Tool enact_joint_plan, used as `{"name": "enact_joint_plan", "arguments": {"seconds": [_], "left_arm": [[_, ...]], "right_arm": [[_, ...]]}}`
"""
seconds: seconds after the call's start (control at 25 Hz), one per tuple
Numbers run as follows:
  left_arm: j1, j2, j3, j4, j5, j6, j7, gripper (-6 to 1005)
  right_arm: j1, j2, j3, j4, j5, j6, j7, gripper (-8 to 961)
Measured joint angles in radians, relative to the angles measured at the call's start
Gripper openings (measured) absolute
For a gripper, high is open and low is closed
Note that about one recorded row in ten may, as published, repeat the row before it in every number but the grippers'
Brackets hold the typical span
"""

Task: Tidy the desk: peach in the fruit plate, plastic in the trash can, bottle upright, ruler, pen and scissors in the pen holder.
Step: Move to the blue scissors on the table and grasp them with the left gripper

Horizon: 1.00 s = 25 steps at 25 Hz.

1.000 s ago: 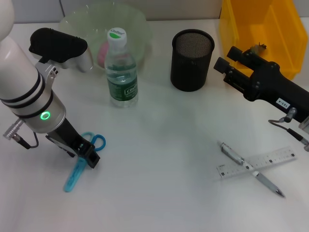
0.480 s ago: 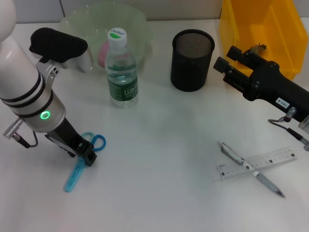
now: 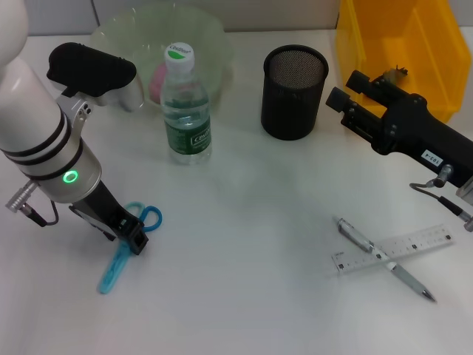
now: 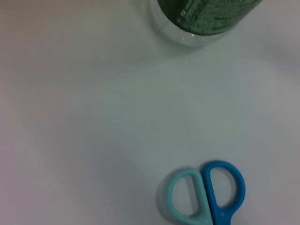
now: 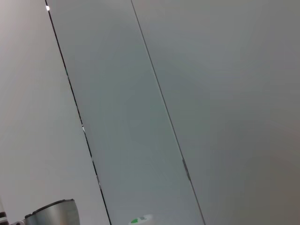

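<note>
So far, by item:
Trash can (image 3: 414,44): yellow, far right; something small lies inside, plastic apparently binned.
Fruit plate (image 3: 214,37): holds the pink peach (image 3: 157,80); done.
Bottle (image 3: 185,103): upright; done.
Pen holder (image 3: 294,92): appears empty.
Left gripper (image 3: 133,238): down on the scissors (image 3: 122,259); grip state cannot be told.
Right gripper (image 3: 347,89): idle near holder, fingers unclear.
Ruler (image 3: 421,242), pen (image 3: 358,235): crossed, left to do.
</note>
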Motion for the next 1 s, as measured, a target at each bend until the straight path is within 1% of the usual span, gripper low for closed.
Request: {"name": "enact_joint_plan", "arguments": {"seconds": [0.08,0.28,0.64,0.76,1.0], "left_arm": [[0.001,0.000,0.010,0.001,0.001,-0.004,0.001,502],[-0.002,0.001,0.042,0.003,0.004,-0.007,0.000,443],[0.001,0.000,0.060,0.016,0.003,-0.008,-0.001,334],[0.009,-0.003,0.059,0.042,-0.004,-0.004,-0.001,309],[0.023,0.002,0.057,0.114,-0.003,0.007,0.006,265]], "right_arm": [[0.000,0.000,0.000,0.000,0.000,-0.001,0.000,575],[-0.002,0.000,0.000,0.000,0.001,-0.001,0.001,575],[-0.004,0.000,0.000,0.000,0.002,-0.001,0.004,575],[-0.005,0.000,0.001,0.000,0.002,-0.001,0.004,575],[-0.005,0.000,0.003,0.000,0.014,-0.001,0.003,575]]}}
